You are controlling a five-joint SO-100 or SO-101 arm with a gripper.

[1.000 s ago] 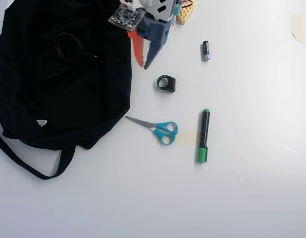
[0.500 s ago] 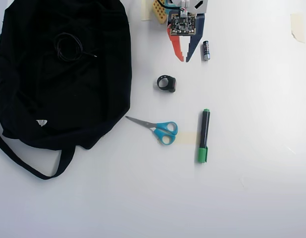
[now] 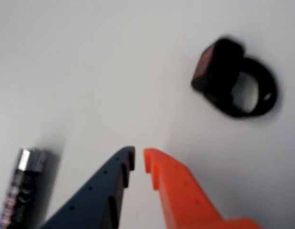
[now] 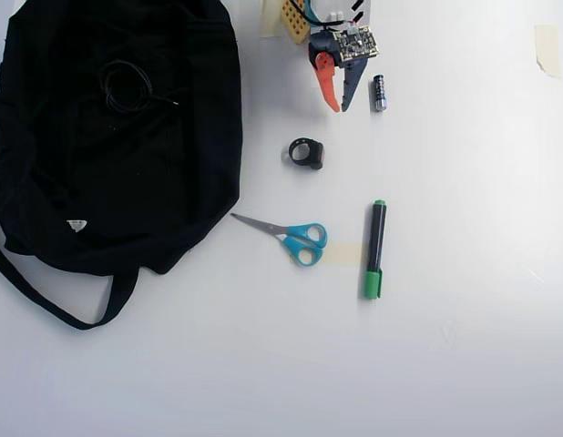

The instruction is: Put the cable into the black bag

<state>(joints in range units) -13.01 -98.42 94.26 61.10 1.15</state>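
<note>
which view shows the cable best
The overhead view. There the cable shows whole, a small dark coil lying on the black bag, far from the pincer. The wrist view does not show it at all: only the pincer tips, a black ring and a battery on the table.

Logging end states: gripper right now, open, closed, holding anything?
Gripper: nearly shut, only a narrow gap between the fingertips, holding nothing; it hangs over bare table between the battery and the black ring.
</note>
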